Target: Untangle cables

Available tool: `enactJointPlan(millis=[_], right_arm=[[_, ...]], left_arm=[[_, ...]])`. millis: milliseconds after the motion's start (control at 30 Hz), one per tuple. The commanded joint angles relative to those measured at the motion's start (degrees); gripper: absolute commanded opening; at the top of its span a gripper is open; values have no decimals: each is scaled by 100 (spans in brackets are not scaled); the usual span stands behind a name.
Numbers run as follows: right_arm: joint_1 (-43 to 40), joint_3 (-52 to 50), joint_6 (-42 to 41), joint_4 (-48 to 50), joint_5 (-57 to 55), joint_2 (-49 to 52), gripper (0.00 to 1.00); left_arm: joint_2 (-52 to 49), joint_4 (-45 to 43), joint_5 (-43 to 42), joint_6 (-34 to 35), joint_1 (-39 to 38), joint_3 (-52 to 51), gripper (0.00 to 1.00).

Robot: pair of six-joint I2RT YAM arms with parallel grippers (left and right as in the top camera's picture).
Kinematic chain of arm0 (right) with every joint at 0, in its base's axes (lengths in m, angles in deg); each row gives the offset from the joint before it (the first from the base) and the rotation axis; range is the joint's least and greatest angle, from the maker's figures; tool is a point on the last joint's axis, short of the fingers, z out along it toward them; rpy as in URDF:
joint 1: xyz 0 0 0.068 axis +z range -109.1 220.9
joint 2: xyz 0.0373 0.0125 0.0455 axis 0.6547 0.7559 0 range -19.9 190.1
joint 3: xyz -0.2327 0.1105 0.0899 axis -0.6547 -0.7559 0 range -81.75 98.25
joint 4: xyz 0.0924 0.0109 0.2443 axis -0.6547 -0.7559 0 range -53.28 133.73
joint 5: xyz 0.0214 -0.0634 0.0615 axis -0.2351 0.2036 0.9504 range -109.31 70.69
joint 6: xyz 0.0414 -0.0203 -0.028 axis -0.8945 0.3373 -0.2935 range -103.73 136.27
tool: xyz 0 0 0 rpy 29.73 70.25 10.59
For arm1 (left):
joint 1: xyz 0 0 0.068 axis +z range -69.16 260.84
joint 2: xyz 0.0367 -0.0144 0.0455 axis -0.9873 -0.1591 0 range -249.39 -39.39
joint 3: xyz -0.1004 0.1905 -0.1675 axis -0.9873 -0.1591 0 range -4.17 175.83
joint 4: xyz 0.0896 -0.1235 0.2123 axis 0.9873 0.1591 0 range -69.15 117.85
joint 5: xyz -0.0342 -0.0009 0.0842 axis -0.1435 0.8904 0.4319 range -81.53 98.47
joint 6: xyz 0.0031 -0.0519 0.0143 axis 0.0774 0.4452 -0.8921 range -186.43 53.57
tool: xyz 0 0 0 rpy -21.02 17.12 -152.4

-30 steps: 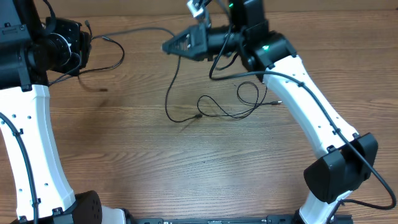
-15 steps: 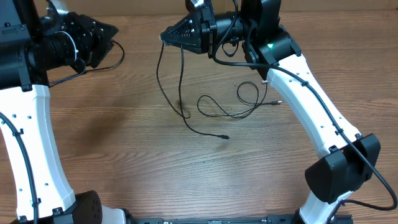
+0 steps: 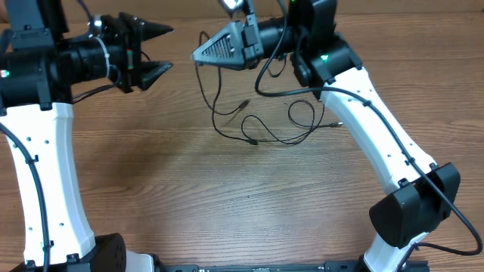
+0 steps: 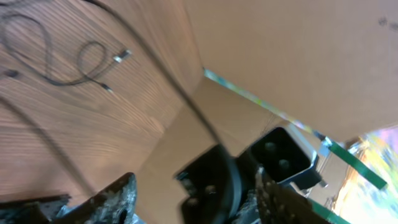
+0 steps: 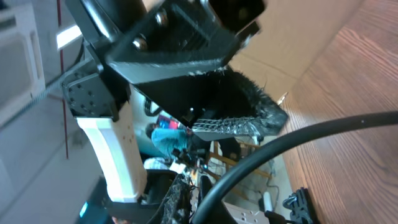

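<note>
Thin black cables (image 3: 261, 128) lie in loose loops on the wooden table at centre back, with a small plug (image 3: 245, 102) showing. My right gripper (image 3: 198, 54) is raised at back centre, pointing left, and is shut on a cable that hangs in two strands from its tip down to the table. My left gripper (image 3: 160, 50) is open and empty, pointing right, its tips a short gap from the right gripper's tip. The left wrist view shows its spread fingers (image 4: 193, 199) facing the right gripper, and cable loops (image 4: 68, 62) on the table. The right wrist view shows closed fingers (image 5: 196, 199) around a blurred black cable (image 5: 292, 140).
The right arm's white link (image 3: 378, 128) crosses the table's right side, with its base (image 3: 412, 204) at the front right. The left arm's white link (image 3: 45, 174) stands at the left. A cardboard wall (image 4: 261, 43) borders the table's far side.
My left gripper has swung right toward the right gripper. The hanging cable's free end has come off the mid-table and drawn back toward the loops.
</note>
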Motion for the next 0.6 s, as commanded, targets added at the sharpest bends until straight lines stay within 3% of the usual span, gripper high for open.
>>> enactJointPlan(millis=[0,67,267,433,567], right_arm=[[264,122,420,46,-24,-238,4],[321,122,422,46,-55,-238,4],[323,122,415,66,-48,-238,4],[323,122,415,66,-44,-238,4],[317,122,415,66,-48,-238,4]], left_arm=[[122,-238,-234,608,-197,42,57],[122,-229,-238,857,-271,42,47],[122,-232,11,981,-496,42,50],[122,-229,129,981,-505,42,28],[122,-232,127,981,-505,42,25]])
